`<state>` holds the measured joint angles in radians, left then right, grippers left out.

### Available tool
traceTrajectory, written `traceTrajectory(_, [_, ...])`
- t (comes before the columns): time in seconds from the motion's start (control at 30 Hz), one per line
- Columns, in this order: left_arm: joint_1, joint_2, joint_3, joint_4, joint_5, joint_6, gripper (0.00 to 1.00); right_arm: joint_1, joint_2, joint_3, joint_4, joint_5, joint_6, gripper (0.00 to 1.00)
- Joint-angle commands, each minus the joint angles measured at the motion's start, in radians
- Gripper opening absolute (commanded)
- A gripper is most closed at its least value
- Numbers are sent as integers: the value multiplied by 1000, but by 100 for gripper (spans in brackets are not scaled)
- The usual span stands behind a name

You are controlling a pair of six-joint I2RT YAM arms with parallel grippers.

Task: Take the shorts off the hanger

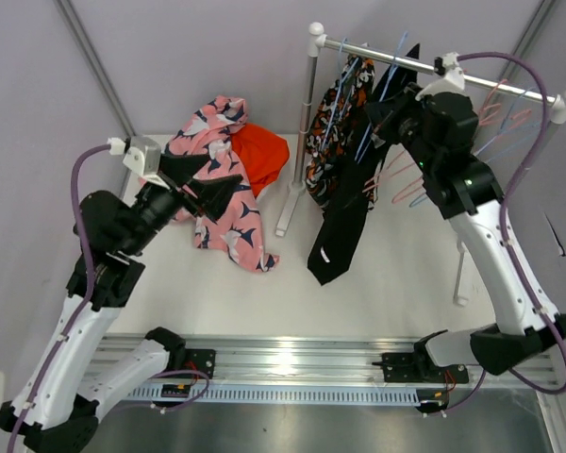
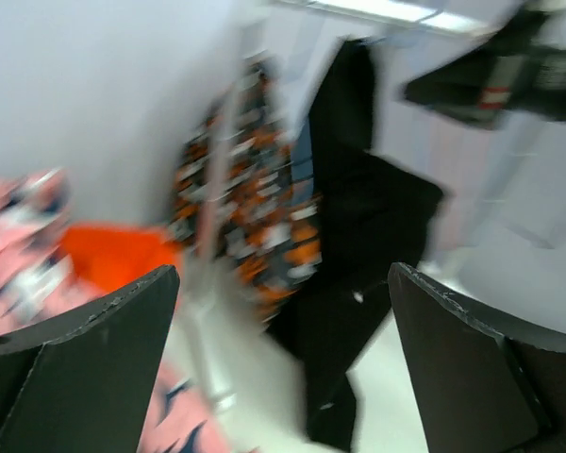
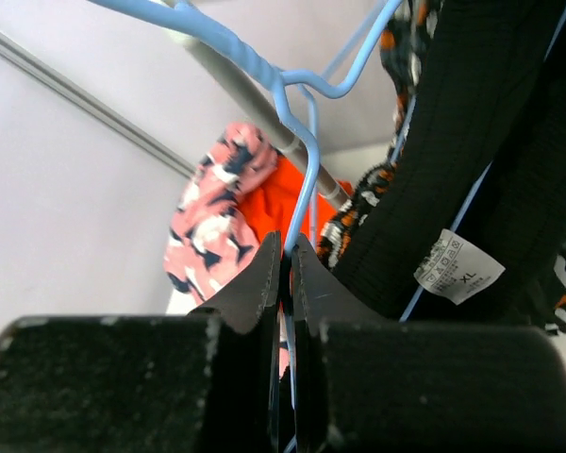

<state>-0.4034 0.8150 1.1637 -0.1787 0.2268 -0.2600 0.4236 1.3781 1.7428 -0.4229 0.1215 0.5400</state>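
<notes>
Between my right jaws, clamped together, runs the blue hanger [image 3: 307,175]; the black shorts [image 3: 453,113] hang just right of them. My left jaws stand wide apart, empty. Hanger secured, I reckon; next, the left must pull the shorts free.

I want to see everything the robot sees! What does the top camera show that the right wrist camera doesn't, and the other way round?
Only the top camera: the left hand, wide open, and the empty pink hangers. Only the right wrist camera: a white size tag on the black shorts. Both: the right hand pinched shut on the blue hanger, the pink shorts, orange-red shorts, black shorts and blotchy shorts.
</notes>
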Motion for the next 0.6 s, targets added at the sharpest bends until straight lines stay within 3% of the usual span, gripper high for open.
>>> traceTrajectory(0.0, [-137,27,-28,99,181,-9,99,6,-95,40,65,38,-14,0])
traceTrajectory(0.13, [-308,105,-65,169,238,47,99,6,-129,24,56,33,12,0])
traceTrajectory(0.27, [-463,208,-68,234,178,117,99,9,-152,6,52,23,34,0])
traceTrajectory(0.57, [-528,404,-56,387,103,110,99,12,-201,-23,38,9,60,0])
